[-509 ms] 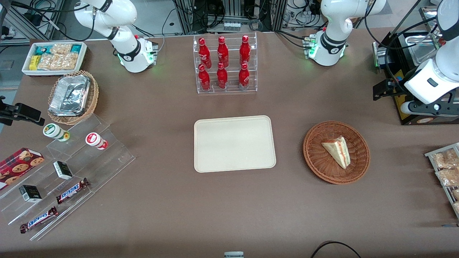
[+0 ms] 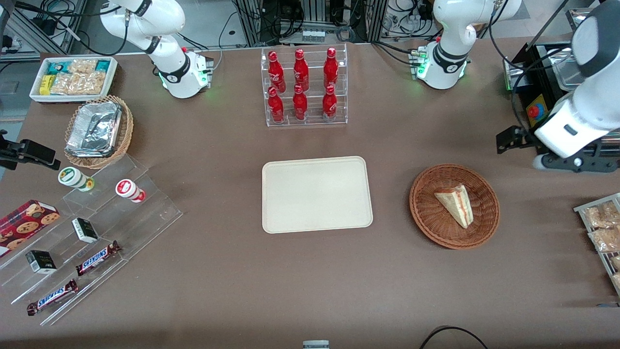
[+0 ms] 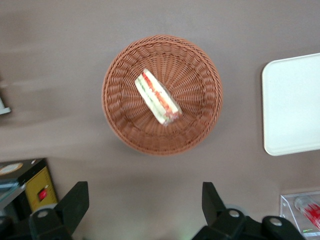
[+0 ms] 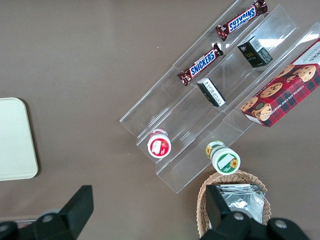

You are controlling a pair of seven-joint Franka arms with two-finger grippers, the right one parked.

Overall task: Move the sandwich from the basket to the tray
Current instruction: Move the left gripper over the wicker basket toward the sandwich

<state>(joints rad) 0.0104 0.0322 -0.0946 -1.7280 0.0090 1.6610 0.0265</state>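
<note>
The sandwich (image 2: 455, 205) (image 3: 157, 97), a pale bread wedge with red and green filling along its cut edge, lies in the round reddish-brown wicker basket (image 2: 426, 213) (image 3: 120, 120). The cream tray (image 2: 317, 194) (image 3: 292, 105) lies flat and bare beside the basket, toward the parked arm's end. My left gripper (image 2: 571, 164) (image 3: 144, 192) hangs open in the air with nothing between its fingers. It is clear of the basket, toward the working arm's end and a little farther from the front camera.
A black box with a red button (image 2: 535, 111) stands close to the gripper. A rack of snack packets (image 2: 603, 228) sits at the working arm's table edge. A clear rack of red bottles (image 2: 304, 87) stands farther from the front camera than the tray.
The left arm has swung nearer to the front camera and slightly toward the basket. The sandwich, basket and tray have not moved.
</note>
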